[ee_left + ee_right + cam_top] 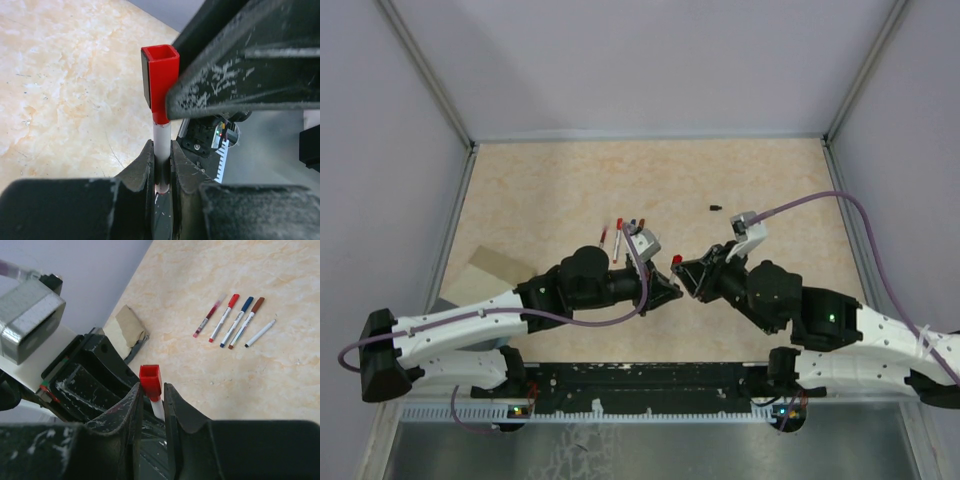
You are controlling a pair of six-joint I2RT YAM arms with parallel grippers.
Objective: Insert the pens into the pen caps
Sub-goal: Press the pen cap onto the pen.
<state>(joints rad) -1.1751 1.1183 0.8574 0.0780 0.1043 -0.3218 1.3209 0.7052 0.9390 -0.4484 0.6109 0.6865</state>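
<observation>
My left gripper (162, 165) is shut on the white barrel of a pen (161, 137). A red pen cap (161, 80) sits on that pen's upper end. My right gripper (151, 390) meets it tip to tip over the table's middle, with its fingers still part open round the lower part of the same red cap (150, 381). In the top view the cap (677, 260) shows between the left gripper (668, 290) and the right gripper (686, 274). Several more pens (235, 320) lie side by side on the table, also in the top view (623, 236). A loose black cap (716, 208) lies further back.
A beige folded card piece (495, 264) lies at the left near the left arm, also in the right wrist view (129, 326). Grey enclosure walls (450, 110) ring the tan table. A purple cable (840, 197) arcs over the right arm.
</observation>
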